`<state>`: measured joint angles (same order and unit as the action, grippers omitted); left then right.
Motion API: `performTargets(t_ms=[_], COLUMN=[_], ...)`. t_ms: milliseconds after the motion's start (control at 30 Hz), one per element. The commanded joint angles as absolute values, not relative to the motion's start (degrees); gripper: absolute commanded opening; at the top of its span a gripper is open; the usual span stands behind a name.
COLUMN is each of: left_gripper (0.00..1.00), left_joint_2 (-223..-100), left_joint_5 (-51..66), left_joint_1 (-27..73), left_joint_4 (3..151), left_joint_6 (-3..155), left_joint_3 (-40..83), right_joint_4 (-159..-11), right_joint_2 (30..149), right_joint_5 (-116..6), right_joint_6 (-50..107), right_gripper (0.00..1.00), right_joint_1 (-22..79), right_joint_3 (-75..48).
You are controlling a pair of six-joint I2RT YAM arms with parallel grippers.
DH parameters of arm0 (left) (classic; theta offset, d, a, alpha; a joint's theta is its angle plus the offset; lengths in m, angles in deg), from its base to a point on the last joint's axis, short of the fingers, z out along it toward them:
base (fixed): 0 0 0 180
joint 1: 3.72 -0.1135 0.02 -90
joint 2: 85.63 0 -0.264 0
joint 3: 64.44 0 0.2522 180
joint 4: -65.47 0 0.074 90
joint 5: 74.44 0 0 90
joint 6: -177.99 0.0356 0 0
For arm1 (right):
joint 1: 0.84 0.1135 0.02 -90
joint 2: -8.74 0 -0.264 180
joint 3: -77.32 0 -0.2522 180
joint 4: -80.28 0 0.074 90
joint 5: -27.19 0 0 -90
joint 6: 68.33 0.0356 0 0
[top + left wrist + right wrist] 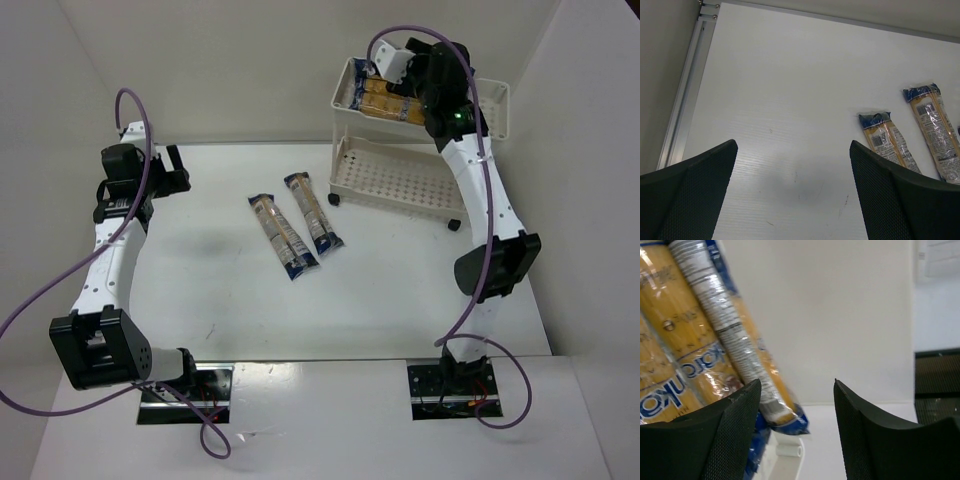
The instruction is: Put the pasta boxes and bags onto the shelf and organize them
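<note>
Now | right gripper (jaws apart) | pasta bags just beside it

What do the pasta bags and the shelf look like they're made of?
The pasta bags look like thin glossy plastic film: crinkled, catching glare, yellow pasta showing through. The shelf seems moulded cream-white plastic, dull finish, judging by its perforated trays and rounded rims; painted metal is possible.

left arm reaches toward 10 o'clock, left gripper spread wide, empty. right arm stretches toward 1 o'clock, right gripper parted, holding nothing.
</note>
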<state>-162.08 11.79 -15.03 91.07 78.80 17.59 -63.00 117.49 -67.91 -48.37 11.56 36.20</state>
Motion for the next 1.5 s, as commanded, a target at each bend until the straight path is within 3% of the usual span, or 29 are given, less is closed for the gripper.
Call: performTargets(t_ms=[0, 200, 300, 367, 500, 700, 1033, 1467], left_gripper=[1.00, 1.00, 1.00, 1.00, 1.00, 1.00, 1.00, 1.00], left_joint_2=[-162.4, -162.4, -161.8, -161.2, -158.9, -152.5, -146.2, -146.7], left_joint_5=[10.7, 10.7, 11.3, 11.8, 12.3, 14.0, 15.2, 12.3], left_joint_1=[-14.9, -14.9, -14.9, -14.9, -14.9, -14.9, -17.0, -19.2], left_joint_4=[88.0, 88.0, 88.0, 88.0, 88.0, 89.2, 90.3, 90.3], left_joint_6=[78.9, 78.9, 78.9, 78.9, 78.4, 77.8, 74.2, 71.6], left_joint_3=[19.6, 19.1, 18.6, 18.0, 15.5, 10.9, 4.7, 3.0], right_joint_4=[-69.2, -69.1, -64.0, -60.1, -58.5, -60.7, -63.5, -64.0], right_joint_2=[112.3, 110.6, 110.0, 108.1, 105.9, 119.5, 136.0, 145.4], right_joint_5=[-66.6, -62.6, -60.1, -58.9, -59.5, -58.5, -65.3, -74.5], right_joint_6=[-45.3, -21.0, -9.7, -4.1, -0.6, 13.5, 14.8, 17.9], right_gripper=[0.65, 0.76, 0.76, 0.76, 0.78, 0.81, 0.87, 0.90], right_joint_1=[11.0, 12.3, 15.0, 21.7, 37.3, 42.1, 47.5, 48.6], right_joint_3=[36.8, 47.1, 47.9, 44.2, 24.6, 20.2, 21.9, 20.9])
